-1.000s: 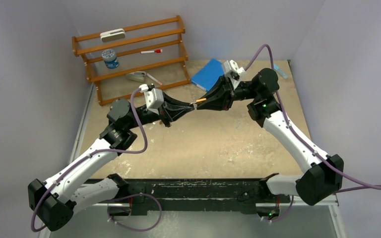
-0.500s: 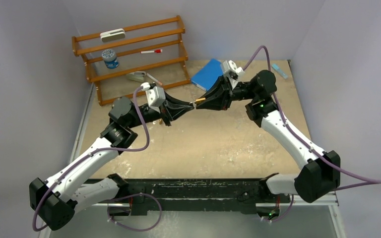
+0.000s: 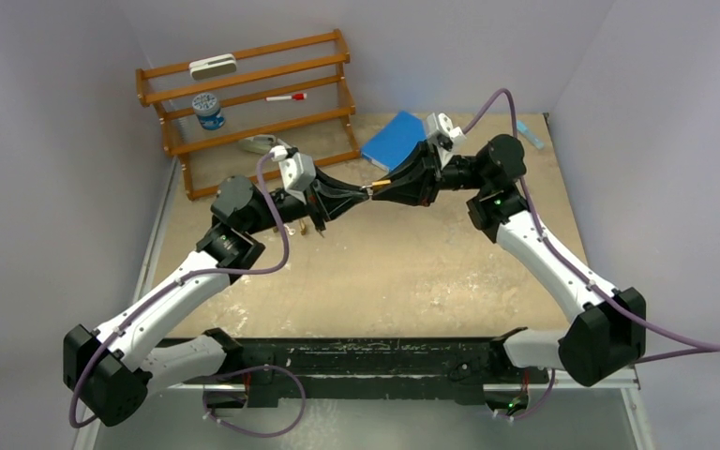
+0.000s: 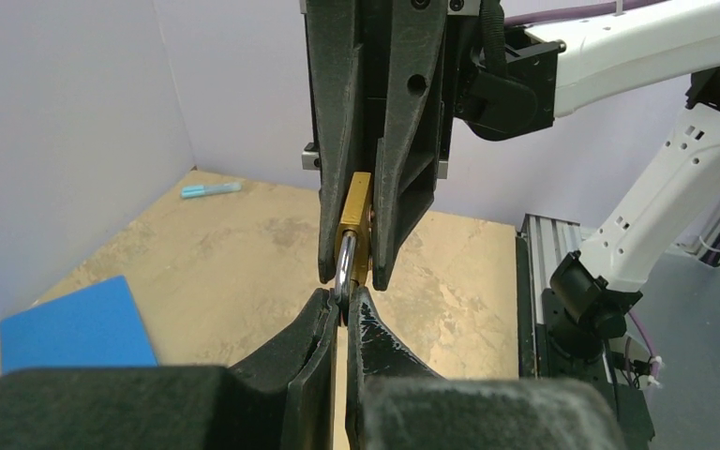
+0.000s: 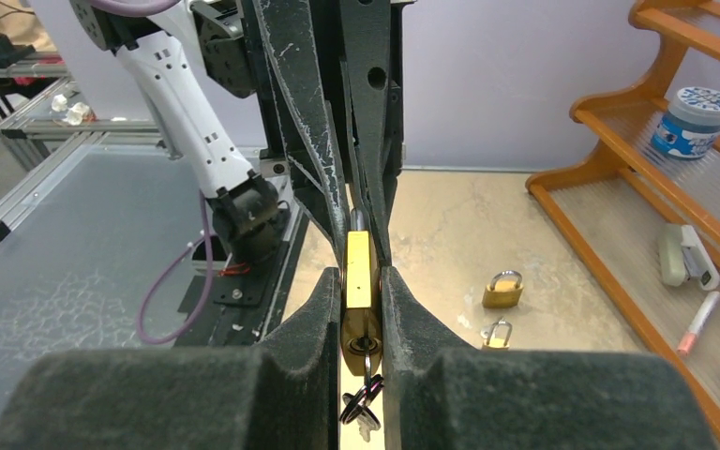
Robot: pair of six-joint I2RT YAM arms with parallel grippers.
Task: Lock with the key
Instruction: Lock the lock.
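- Up off the counter, the brass padlock point(image 3: 375, 189) is held in the air between the two arms, nearer the far edge and about midway between the left and right edges.
- Right fingers point(image 5: 319, 319) are pressed onto the flat sides of the padlock body point(image 5: 359, 281), one on each face. The body sits in the narrow gap between them, with its shackle end pointing away from the wrist.
- Left fingers point(image 4: 314, 328) meet it tip to tip from the opposite side and pinch the steel shackle point(image 4: 343, 272) at its curved end, away from the body.
- Keys point(image 5: 364, 408) on a small ring hang at the body's keyhole end, low between the right fingers. How deep any key sits in the lock cannot be told.
- Two spare padlocks point(image 5: 503, 289) point(image 5: 497, 333) lie on the counter below, near the foot of the wooden rack point(image 3: 244, 103) at the far left corner.
- Rack shelves carry a blue-lidded jar point(image 3: 208, 111) and a red-capped marker point(image 3: 286, 97).
- A blue notebook point(image 3: 394, 139) lies flat by the far edge, and a pale blue strip point(image 3: 528, 133) lies at the far right corner.
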